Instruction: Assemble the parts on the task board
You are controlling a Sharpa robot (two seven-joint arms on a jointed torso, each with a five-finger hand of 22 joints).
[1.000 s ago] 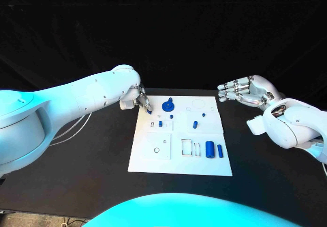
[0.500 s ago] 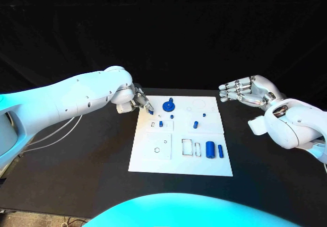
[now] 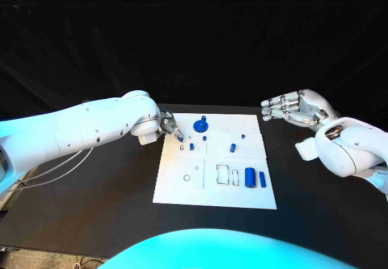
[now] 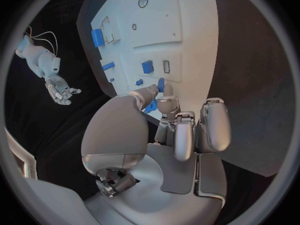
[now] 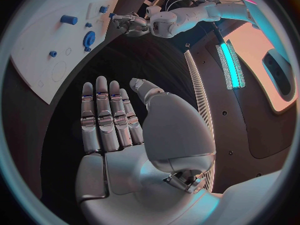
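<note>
Black worktop (image 3: 97, 185) carries the task board (image 3: 212, 193); left hand (image 3: 168, 124) pinches a blue part (image 3: 179, 134): lower it squarely. Right hand (image 3: 292, 109) idles, fingers released.

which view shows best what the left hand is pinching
The left wrist view: the left hand pinches a small blue part between its fingers over the board. In the head view the part is a speck; in the right wrist view that hand is too small to tell.
</note>
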